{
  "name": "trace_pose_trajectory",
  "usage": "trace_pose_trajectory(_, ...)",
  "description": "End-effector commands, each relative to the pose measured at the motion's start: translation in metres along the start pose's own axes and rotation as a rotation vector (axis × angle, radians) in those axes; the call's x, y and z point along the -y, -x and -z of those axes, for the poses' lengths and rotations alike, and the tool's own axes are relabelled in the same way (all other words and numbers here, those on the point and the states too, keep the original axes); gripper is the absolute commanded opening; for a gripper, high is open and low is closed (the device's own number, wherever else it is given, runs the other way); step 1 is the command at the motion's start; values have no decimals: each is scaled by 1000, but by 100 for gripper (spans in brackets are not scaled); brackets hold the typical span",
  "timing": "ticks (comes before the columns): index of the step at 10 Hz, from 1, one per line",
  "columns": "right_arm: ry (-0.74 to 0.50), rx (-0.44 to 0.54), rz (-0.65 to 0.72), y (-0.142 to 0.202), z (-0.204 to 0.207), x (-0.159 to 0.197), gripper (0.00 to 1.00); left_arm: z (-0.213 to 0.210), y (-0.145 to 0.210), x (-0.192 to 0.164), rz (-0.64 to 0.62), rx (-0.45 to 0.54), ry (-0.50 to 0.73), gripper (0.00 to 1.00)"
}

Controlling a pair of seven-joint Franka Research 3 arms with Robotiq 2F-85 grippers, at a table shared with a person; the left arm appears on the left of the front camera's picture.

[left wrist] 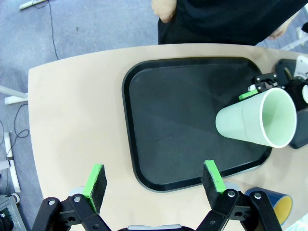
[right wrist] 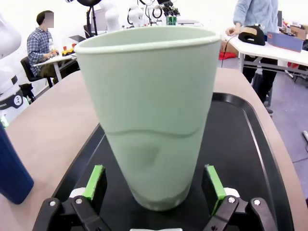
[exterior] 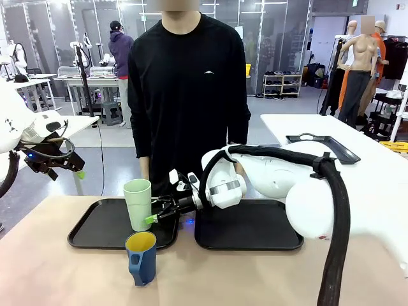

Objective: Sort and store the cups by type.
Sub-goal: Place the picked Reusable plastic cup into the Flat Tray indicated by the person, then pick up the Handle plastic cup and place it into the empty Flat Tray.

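Mint-green tumbler [exterior: 138, 204] [right wrist: 149, 110] stands upright on the left black tray [exterior: 95, 224], toward that tray's 3 o'clock edge. Right gripper [exterior: 153, 215] [right wrist: 154, 180] comes in from the tumbler's 3 o'clock with its jaws spread wide; green pads [right wrist: 96, 180] flank the tumbler's base, one on each side, with a gap visible at both, so nothing is gripped. Dark blue mug [exterior: 141, 257], yellow inside, stands upright on the bench [exterior: 255, 280] at the tumbler's 6 o'clock, just off the tray's near rim. Right black tray [exterior: 248, 226] lies at 3 o'clock of the left one. Left gripper [exterior: 71, 167] [left wrist: 154, 180] hangs raised at the left tray's 9 o'clock, jaws wide apart and holding nothing. A person [exterior: 188, 83] stands at 12 o'clock
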State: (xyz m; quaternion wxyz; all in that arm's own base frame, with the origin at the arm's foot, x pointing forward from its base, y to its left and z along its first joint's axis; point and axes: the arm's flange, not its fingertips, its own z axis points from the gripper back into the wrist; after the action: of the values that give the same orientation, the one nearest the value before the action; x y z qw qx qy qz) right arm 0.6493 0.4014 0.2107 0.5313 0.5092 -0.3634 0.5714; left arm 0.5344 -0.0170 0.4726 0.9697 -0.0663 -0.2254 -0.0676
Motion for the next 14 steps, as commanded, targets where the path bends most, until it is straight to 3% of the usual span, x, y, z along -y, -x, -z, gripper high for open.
trace_pose_trajectory(1, 20, -29, 42, -7, -17, -21, 100, -1, 0, -2, -3, 7, 4, 100)
trace_pose_trajectory(4, 44, -67, 70, -8, -41, -41, 100, -1, 0, -2, -3, 7, 4, 100)
trace_pose_trajectory(5, -4, -61, 70, -9, -45, -47, 100, -1, 0, -2, -3, 7, 4, 100)
trace_pose_trajectory(6, 28, -30, 41, -2, -29, -16, 100, -1, 0, -2, -3, 7, 4, 100)
trace_pose_trajectory(14, 28, -30, 41, -2, -29, -16, 100, -1, 0, -2, -3, 7, 4, 100)
